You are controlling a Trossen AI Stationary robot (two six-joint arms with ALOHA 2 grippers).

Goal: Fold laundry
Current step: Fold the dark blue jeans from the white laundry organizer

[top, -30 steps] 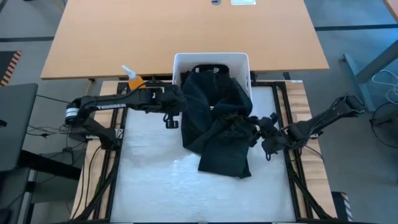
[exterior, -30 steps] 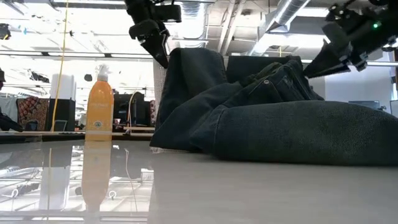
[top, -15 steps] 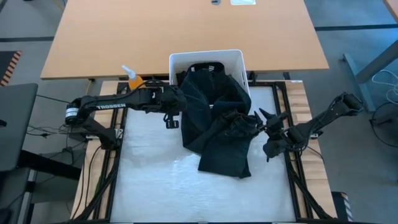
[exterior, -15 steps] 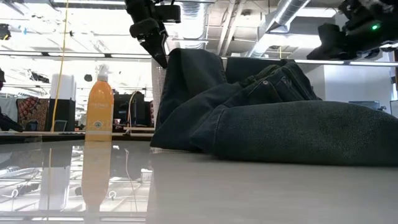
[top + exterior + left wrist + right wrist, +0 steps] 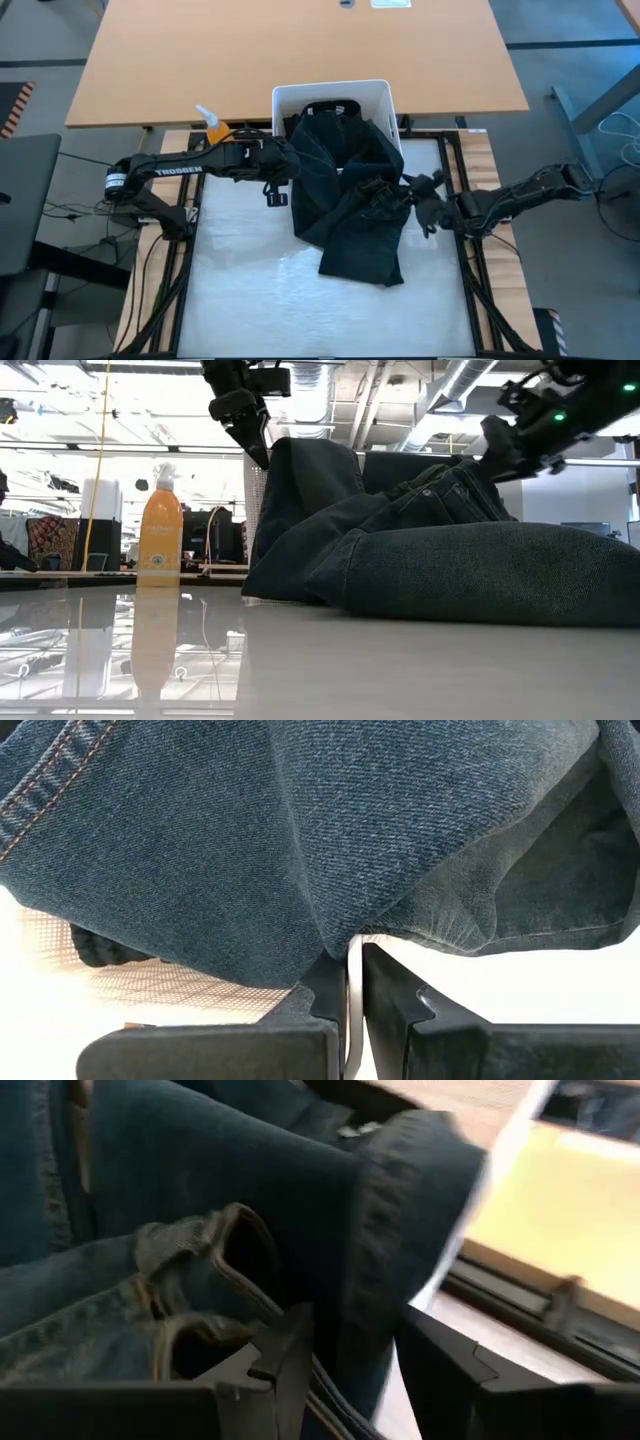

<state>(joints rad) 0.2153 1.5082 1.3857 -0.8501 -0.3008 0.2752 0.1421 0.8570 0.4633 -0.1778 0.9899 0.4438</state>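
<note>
left gripper [image 5: 352,970] clamped tight on a pinched fold of the dark denim garment [image 5: 350,200], holding that edge up beside the white bin [image 5: 335,95], likely to keep the cloth from slumping back in. right gripper [image 5: 345,1350] part-open astride a thick seamed edge near the waistband, not visibly gripping, probably lining up a second hold. garment draped half out of the bin onto the table [image 5: 240,270]. orange bottle [image 5: 160,525] well off to the side.

Dark blue denim garment [image 5: 350,205] — white bin [image 5: 335,97], orange bottle [image 5: 160,540].
</note>
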